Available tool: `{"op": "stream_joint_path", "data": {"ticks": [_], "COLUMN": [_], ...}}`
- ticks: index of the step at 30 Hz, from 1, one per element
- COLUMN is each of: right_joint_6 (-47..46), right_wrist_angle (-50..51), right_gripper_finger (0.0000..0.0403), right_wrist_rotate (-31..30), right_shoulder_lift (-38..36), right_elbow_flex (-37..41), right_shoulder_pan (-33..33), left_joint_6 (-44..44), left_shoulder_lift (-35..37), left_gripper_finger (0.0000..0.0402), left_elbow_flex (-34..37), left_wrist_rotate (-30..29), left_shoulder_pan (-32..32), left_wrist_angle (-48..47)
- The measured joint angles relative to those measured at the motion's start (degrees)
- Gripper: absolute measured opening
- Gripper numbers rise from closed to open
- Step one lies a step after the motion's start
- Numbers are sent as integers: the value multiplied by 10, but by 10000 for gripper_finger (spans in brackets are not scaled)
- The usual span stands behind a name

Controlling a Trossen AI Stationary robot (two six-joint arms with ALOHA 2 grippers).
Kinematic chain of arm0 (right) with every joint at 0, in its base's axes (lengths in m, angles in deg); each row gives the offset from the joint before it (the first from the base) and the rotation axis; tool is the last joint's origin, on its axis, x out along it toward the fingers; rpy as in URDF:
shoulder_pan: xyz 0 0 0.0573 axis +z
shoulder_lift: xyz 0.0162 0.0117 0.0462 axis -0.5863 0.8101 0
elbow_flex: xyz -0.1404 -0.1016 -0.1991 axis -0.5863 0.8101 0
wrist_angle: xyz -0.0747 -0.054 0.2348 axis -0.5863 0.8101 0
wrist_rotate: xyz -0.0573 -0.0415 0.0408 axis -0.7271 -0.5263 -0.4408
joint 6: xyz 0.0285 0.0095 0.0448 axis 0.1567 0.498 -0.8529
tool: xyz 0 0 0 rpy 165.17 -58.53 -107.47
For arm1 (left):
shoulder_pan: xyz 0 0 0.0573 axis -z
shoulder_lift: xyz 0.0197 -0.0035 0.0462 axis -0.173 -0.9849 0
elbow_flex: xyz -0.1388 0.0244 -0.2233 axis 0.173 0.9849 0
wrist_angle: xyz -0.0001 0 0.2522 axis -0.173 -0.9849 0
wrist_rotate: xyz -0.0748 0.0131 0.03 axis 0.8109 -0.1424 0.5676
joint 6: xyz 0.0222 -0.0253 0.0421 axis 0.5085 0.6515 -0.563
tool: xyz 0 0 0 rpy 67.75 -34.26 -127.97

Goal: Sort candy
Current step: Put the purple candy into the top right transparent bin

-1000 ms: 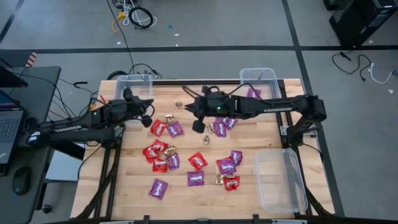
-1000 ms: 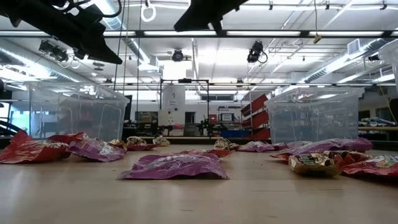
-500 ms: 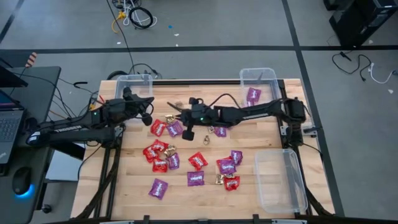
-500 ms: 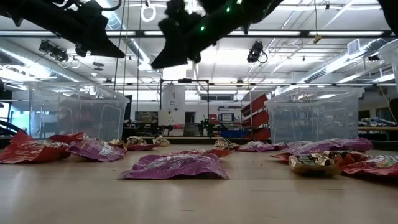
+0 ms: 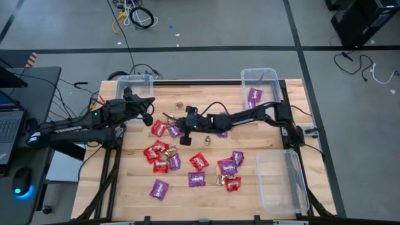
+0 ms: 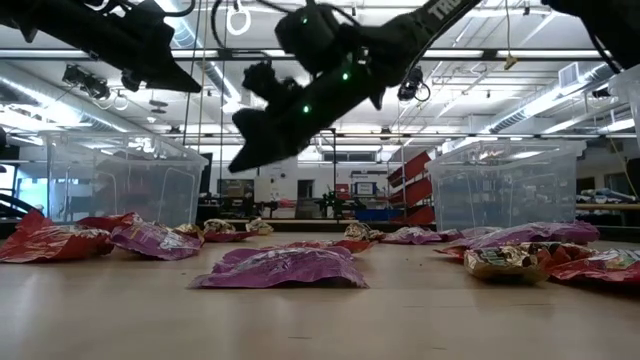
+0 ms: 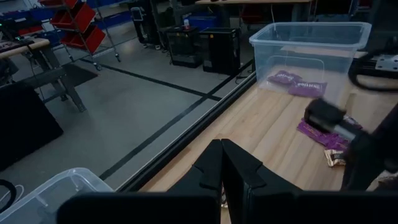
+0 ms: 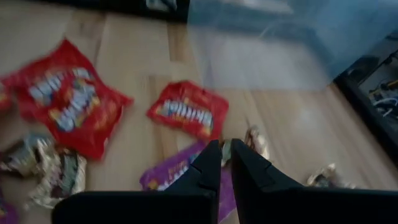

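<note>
Where the candy (image 5: 199,161) lies: most of it is spread over the middle of the wooden table (image 5: 256,140), and a few packets overlap.
Red packets (image 5: 159,128): one is near the left arm's tool, more sit in a bunch lower down, and one is by the near right bin.
Purple packets (image 5: 197,179): they are mixed in with the red ones. One lies alone near the front left – away from the rest.
Gold pieces (image 5: 179,105): they are small and shiny. One sits alone near the far edge, and another is tucked by the red bunch.
Far right bin (image 5: 259,76): this clear bin holds purple candy (image 5: 254,95) – and the left wrist view shows flat purple packets inside it.
Far left bin (image 5: 134,81): this clear bin sits at the far left corner, just past the left arm.
Near right bin (image 5: 281,181): this clear bin is at the front right, beside the candy.
Left tool (image 5: 150,111): it hangs over the far left part of the table. It is pressed together and has nothing in it.
Right tool (image 5: 170,117): its arm reaches all the way across from the right side. It hangs above a red packet and a purple one, close to the left tool. It is pressed together.
Low view: a purple packet (image 6: 285,268) lies flat in front, and the right arm hangs high above it.
</note>
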Motion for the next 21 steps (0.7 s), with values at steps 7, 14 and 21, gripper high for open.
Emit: {"op": "stream_joint_path", "data": {"ticks": [7, 14, 21], "right_joint_6": [0, 13, 40], "right_wrist_angle": [-1, 15, 48], "right_gripper_finger": [29, 58, 93], "right_wrist_rotate": [-3, 16, 37], "right_shoulder_lift": [26, 31, 38], "right_elbow_flex": [0, 0, 0], "right_shoulder_pan": [1, 2, 3], "left_joint_6": [0, -1, -1], "left_shoulder_lift": [0, 0, 0], "left_gripper_finger": [9, 9, 9], "left_elbow_flex": [0, 0, 0], "left_wrist_rotate": [0, 0, 0], "left_shoulder_pan": [0, 0, 0], "left_wrist_angle": [0, -1, -2]}}
